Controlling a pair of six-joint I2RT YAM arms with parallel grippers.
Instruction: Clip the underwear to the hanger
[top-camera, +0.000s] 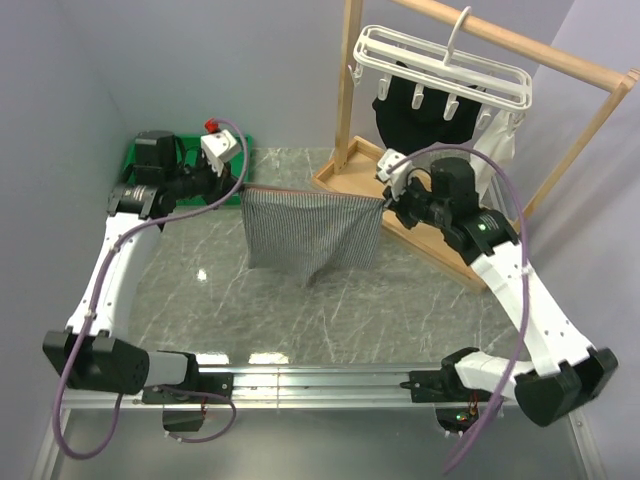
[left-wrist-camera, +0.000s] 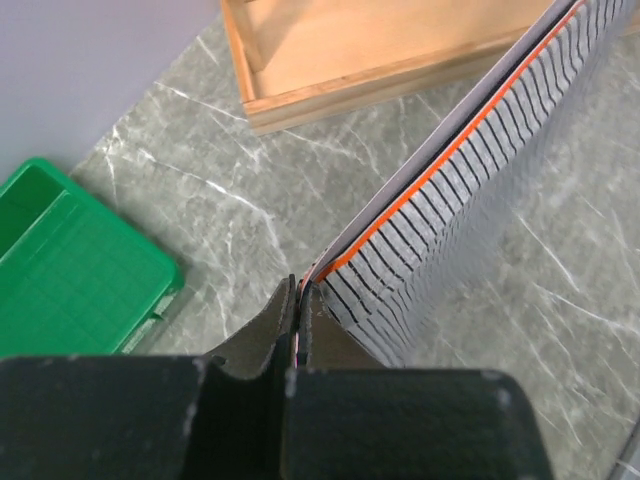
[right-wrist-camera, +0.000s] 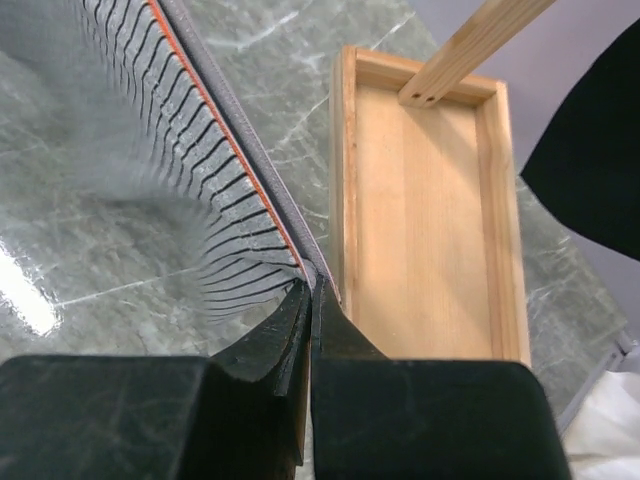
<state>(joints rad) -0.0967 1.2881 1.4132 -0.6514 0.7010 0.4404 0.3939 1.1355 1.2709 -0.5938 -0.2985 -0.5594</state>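
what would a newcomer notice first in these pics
The grey-and-white pinstriped cloth boxer shorts hang stretched by the waistband above the grey marble table, one corner pinched in the left arm's fingers, the other in the right arm's fingers. At the back right, a white plastic clip hanger hangs from a wooden rack, a black garment below it.

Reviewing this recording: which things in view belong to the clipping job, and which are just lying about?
Part of the job:
- underwear, held up by its waistband
- left hand and right hand, each pinching one end of the waistband
- white clip hanger

Just lying about:
- wooden rack
- black garment
- white cloth
- green tray
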